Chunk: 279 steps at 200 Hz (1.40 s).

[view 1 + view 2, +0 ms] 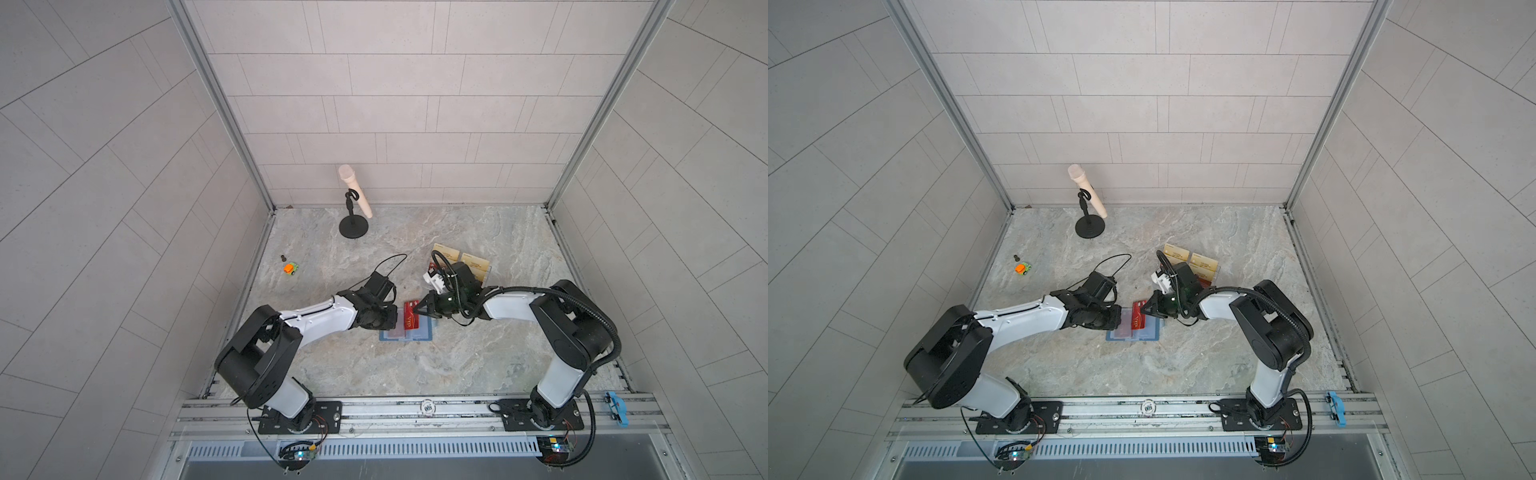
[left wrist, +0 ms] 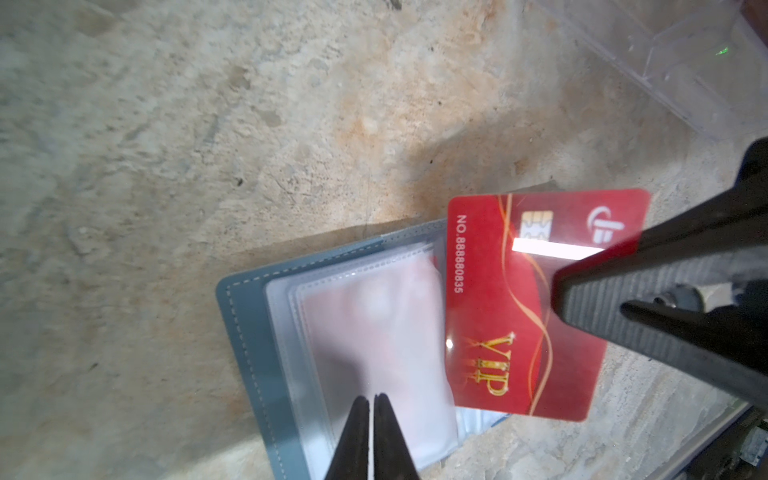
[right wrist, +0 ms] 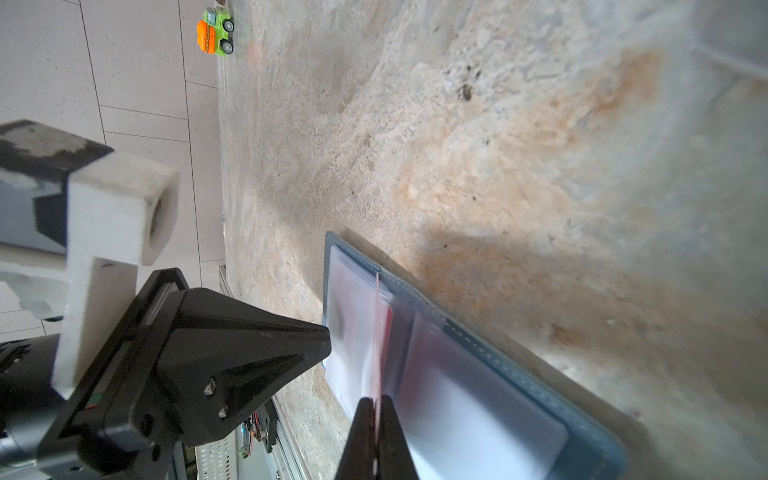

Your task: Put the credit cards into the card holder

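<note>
I am pinching a red credit card [image 2: 519,311] by one long edge in my right tool [image 1: 419,309], whose jaws are clamping the plastic thin between them, as the right wrist view shows edge-on. The card is hanging just above the open card holder [image 2: 249,332], which is lying flat on the marbled surface [image 1: 457,365] between my two arms.

The card's long axis is running away from my base toward the back wall, roughly along the holder's fold. Its free long edge, the one beside the printed number, is facing my left side and the clear sleeves [image 2: 374,332] of the page there. The card is overlapping that page's inner margin. I cannot tell whether it is touching the plastic.

My left tool [image 2: 372,405] is reaching in from the opposite side, jaws drawn almost together, tips over those same sleeves. Whether a sleeve is caught between them is not clear.

The card is glossy red, with gold "VIP" lettering, a gold chip and a swirling line, and it is catching a bright bar of glare. In my judgement the coming slide is turning on that free edge meeting a sleeve mouth, with my right arm carrying the card and my left arm steadying the page.
</note>
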{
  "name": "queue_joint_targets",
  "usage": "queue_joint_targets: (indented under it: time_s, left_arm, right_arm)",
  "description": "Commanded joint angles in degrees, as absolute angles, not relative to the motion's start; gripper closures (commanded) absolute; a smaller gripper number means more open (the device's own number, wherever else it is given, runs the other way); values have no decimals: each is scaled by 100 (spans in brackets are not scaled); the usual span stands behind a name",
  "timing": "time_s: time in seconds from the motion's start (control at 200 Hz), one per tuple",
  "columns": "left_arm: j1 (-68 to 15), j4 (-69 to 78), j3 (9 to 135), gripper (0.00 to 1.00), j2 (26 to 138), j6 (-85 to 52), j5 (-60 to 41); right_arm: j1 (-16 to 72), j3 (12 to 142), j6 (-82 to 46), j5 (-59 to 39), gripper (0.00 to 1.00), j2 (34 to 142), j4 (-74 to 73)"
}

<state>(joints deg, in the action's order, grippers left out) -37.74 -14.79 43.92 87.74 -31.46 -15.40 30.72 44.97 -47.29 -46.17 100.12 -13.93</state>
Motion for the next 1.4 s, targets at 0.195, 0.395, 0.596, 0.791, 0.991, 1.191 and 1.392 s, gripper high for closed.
queue_joint_targets:
  time_s: [0.195, 0.395, 0.596, 0.791, 0.991, 1.191, 1.392]
  left_arm:
    - [-3735, -1468, 4332, 89, 8716, -3138, -1516]
    - [-3735, -1468, 4330, 89, 8707, -3146, -1516]
    - [-3736, -1483, 4342, 89, 8709, -3127, -1516]
    - [-3735, -1483, 4351, 89, 8719, -3128, -1511]
    - [-3735, -1499, 4355, 89, 8710, -3126, -1513]
    - [-3735, -1512, 4368, 89, 8709, -3120, -1512]
    - [-3735, -1503, 4377, 89, 8715, -3122, -1519]
  right_arm:
    - [3106, 4470, -4696, -4644, 100, 9924, -1253]
    - [3116, 4265, -5076, -4649, 100, 9970, -1725]
    - [3120, 4142, -5224, -4658, 100, 9920, -1889]
    - [3120, 4067, -5271, -4685, 100, 9848, -1932]
    - [3137, 4024, -5409, -4749, 100, 9914, -2181]
    - [3144, 3978, -5511, -4805, 100, 9937, -2337]
    - [3138, 3927, -5621, -4887, 100, 10021, -2448]
